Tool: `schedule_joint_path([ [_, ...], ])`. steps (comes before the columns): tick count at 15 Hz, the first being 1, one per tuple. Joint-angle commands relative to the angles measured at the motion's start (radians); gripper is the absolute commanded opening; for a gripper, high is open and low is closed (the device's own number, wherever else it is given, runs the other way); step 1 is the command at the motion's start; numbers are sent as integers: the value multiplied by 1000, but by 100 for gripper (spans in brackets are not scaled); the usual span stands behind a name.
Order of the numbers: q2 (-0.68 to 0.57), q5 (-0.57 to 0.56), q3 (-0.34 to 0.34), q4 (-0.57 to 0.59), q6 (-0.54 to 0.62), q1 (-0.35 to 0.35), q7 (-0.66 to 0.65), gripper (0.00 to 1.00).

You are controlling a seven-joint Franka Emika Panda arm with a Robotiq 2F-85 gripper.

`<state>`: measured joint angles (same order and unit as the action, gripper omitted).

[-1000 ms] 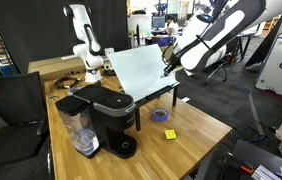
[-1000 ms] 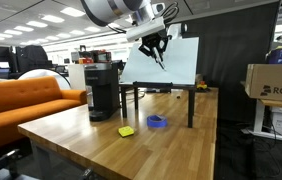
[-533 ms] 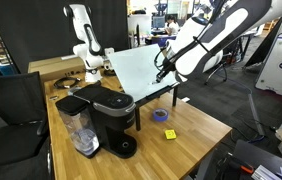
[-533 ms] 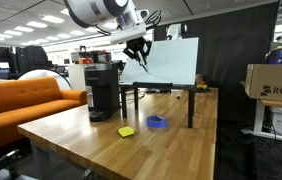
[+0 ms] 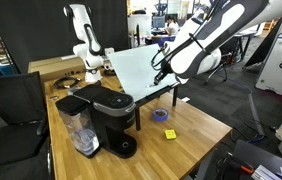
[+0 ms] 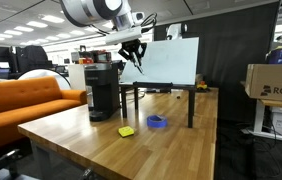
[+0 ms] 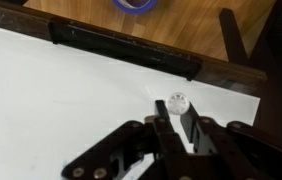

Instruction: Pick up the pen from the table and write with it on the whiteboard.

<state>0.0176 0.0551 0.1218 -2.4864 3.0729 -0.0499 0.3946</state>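
My gripper [image 7: 177,118] is shut on the pen [image 7: 178,102], seen end-on as a small pale round tip between the two black fingers. The pen tip is at or just above the white surface of the whiteboard [image 7: 71,90]; I cannot tell whether it touches. In both exterior views the gripper [image 5: 161,72] [image 6: 136,57] hovers over the tilted whiteboard [image 5: 141,68] [image 6: 171,62], which stands on a black stand on the wooden table [image 5: 196,135] [image 6: 101,145]. The pen can just be made out there.
A black coffee machine [image 5: 106,118] [image 6: 102,88] stands on the table. A blue tape roll [image 5: 161,115] [image 6: 157,122] [image 7: 136,4] and a small yellow square [image 5: 169,134] [image 6: 126,131] lie beside the whiteboard stand. A white robot arm [image 5: 84,35] stands farther back on the table.
The gripper with the pen has moved across the whiteboard face, leftward in both exterior views, over the last second.
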Motion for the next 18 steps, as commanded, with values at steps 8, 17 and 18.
schedule_joint_path([
  [8, -78, 174, 72, 104, 3, -29, 211, 5],
  [17, -151, 305, 50, 188, -23, -37, 318, 5],
  [18, -150, 312, 38, 186, -23, -36, 327, 5],
])
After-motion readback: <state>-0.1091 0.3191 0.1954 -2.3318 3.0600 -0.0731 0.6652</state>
